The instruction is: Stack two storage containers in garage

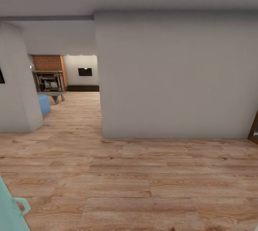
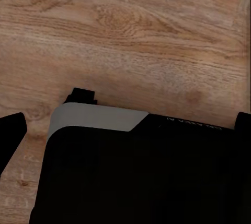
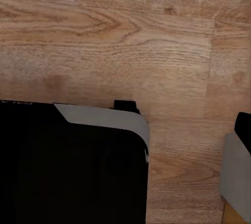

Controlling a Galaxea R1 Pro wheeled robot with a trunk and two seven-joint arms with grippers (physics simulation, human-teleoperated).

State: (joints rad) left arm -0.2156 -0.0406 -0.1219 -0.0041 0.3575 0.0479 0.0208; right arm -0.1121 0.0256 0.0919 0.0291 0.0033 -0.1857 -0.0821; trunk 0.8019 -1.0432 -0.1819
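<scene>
You faced a plain pale wall (image 1: pixel 175 76) across light wood-plank floor (image 1: pixel 125 173); the orange-red containers were nowhere in sight. You needed to steer left toward the red-brick fireplace (image 1: pixel 48 64). The fingers were open.

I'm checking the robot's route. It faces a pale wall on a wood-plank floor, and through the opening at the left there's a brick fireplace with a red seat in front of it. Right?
Not quite: the seat is blue, not red, as the head view shows. The rest holds: a pale wall ahead, a wood-plank floor, and a brick fireplace through the opening at the left.
</scene>
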